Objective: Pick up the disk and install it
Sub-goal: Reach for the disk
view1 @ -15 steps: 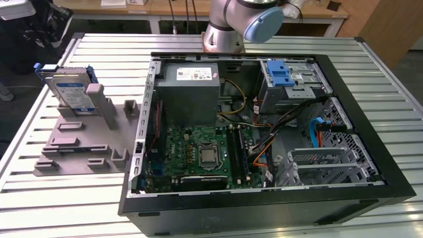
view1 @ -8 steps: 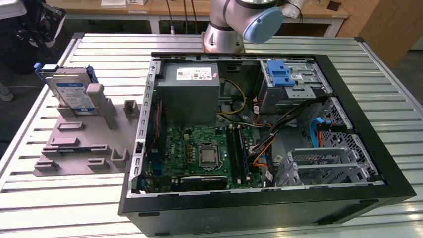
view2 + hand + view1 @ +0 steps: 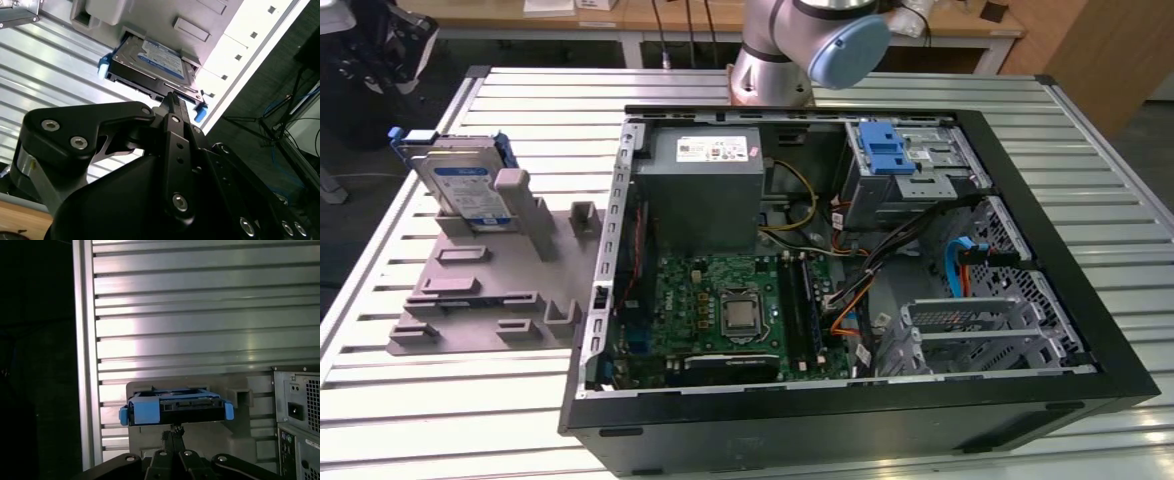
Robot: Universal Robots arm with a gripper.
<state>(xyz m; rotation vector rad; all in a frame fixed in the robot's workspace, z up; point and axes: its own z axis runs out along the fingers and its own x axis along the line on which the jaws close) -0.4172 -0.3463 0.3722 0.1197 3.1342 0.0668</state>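
- In the exterior view, the disk (image 3: 460, 185) stands on edge in a grey fixture plate (image 3: 480, 290). The plate lies on the slatted metal table (image 3: 480, 420), at the exterior view's left of the open computer case (image 3: 854, 420).
- The disk is well apart from the case. Its long axis runs up and down with a slight lean, its labelled face is toward the camera, and its blue carrier shows along the top.
- Inside the case I see a grey power supply (image 3: 700, 190), a blue-latched drive cage (image 3: 901, 160) and a green motherboard (image 3: 720, 310), with loose cables between them. The arm (image 3: 787, 40) rises behind the case's far wall.
- In the second wrist view, the gripper (image 3: 172, 102) hangs just short of the disk (image 3: 150, 62) and does not touch it. Its claw is clenched, tips pressed together with nothing between them. The disk's connector edge faces the gripper, and the fixture (image 3: 165, 15) lies behind the disk.
- In the first wrist view, I look straight at the disk's (image 3: 175, 407) connector end, with a blue carrier tab at each side. The closed gripper (image 3: 173, 431) is lined up on the middle of that end. Nothing stands between them, and the case's rear panel (image 3: 300, 410) is off to one side.
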